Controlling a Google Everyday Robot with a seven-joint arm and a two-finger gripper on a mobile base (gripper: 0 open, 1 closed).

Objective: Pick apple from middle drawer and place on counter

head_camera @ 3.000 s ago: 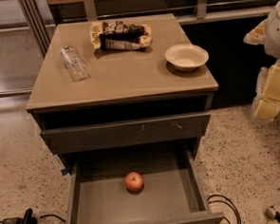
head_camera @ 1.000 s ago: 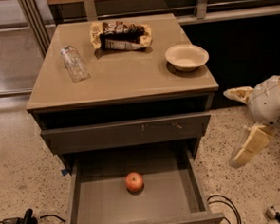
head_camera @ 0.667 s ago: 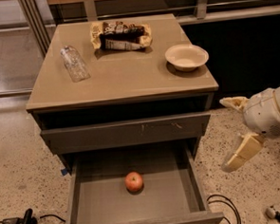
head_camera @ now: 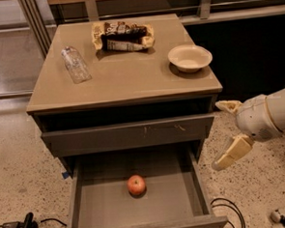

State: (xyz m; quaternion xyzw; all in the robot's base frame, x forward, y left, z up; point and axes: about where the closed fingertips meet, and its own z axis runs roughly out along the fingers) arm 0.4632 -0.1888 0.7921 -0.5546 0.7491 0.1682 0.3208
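The apple point(head_camera: 136, 184) lies in the open middle drawer point(head_camera: 104, 208); the pincer point(head_camera: 217, 135), wide open and empty, hangs at 3 o'clock from it.

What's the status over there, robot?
Gripper right of the cabinet, jaws open, empty. Apple lying in the open drawer, untouched. Nothing covering it.

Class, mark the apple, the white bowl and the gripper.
apple point(head_camera: 136, 184), camera view, middle of its red skin
white bowl point(head_camera: 190, 57), camera view, bare inside
gripper point(head_camera: 217, 135), camera view, midway between its open fingertips, right of the middle drawer point(head_camera: 167, 194)
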